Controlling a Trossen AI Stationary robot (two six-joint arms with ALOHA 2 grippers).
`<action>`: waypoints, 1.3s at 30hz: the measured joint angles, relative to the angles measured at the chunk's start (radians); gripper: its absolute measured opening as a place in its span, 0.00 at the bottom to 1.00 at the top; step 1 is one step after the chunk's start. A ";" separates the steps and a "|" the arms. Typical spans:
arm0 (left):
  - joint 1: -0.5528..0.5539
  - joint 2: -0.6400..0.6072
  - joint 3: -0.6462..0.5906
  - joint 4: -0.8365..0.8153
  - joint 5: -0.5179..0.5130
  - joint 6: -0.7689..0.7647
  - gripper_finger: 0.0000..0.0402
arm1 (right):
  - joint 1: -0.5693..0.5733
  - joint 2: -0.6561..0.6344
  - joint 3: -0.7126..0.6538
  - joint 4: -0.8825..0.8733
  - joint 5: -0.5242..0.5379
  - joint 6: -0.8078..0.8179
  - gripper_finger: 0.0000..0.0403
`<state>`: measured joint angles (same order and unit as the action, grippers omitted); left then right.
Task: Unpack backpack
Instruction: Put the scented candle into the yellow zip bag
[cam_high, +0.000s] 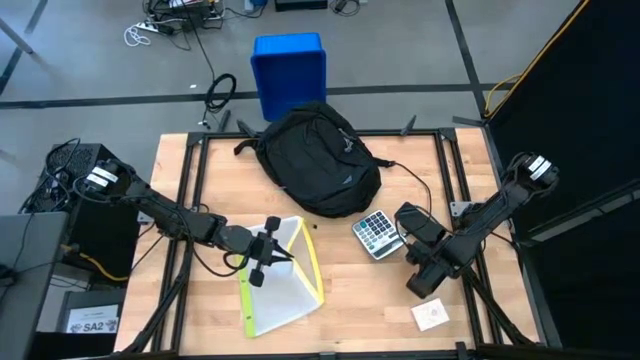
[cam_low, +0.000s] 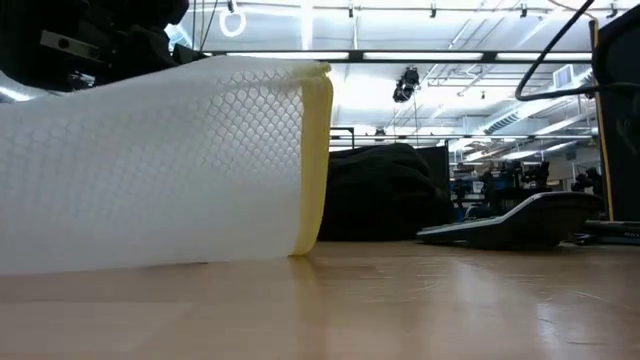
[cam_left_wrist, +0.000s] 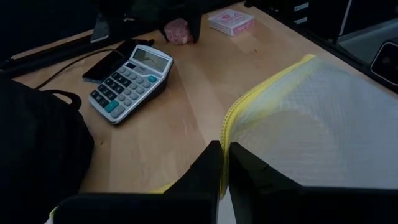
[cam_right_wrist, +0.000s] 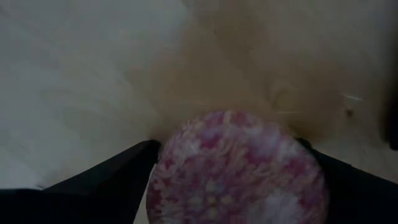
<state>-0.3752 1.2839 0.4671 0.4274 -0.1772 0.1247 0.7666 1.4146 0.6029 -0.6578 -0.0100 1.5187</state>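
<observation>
The black backpack (cam_high: 315, 160) lies at the table's far middle, and no gripper touches it. My left gripper (cam_left_wrist: 224, 163) is shut on a clear mesh pouch with a yellow zipper (cam_high: 285, 280) at the table's near left. My right gripper (cam_high: 425, 275) points down at the near right, its fingers wide open on either side of a pink-and-white ball (cam_right_wrist: 236, 168). In the left wrist view the ball (cam_left_wrist: 178, 31) sits low at the table under that gripper. My left gripper pinches the pouch's yellow zipper edge (cam_left_wrist: 225, 134) between its two fingers, near the middle of that edge. It comes from the table's left, slanting a little downward. That end is raised, and the pouch's lower part (cam_low: 150, 255) rests on the table. My right gripper stands around the ball; I cannot tell whether its fingers (cam_right_wrist: 118, 177) touch it.
A grey calculator (cam_high: 376, 234) lies between the backpack and my right gripper. A small white-and-red card box (cam_high: 432, 315) sits near the table's front right. A blue plastic bin (cam_high: 290, 70) stands on the floor beyond the far edge.
</observation>
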 joint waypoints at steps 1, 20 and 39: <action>0.000 0.000 0.000 0.000 0.000 0.000 0.00 | 0.000 0.000 0.001 -0.003 -0.003 0.004 0.81; 0.000 0.000 0.000 0.002 0.000 -0.002 0.00 | -0.026 0.008 0.186 -0.048 0.128 -0.140 0.66; 0.000 0.000 0.000 0.030 0.031 0.024 0.00 | -0.505 0.188 0.300 0.666 0.144 -0.941 0.66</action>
<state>-0.3749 1.2839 0.4667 0.4574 -0.1467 0.1487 0.2618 1.6026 0.9026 0.0079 0.1341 0.5774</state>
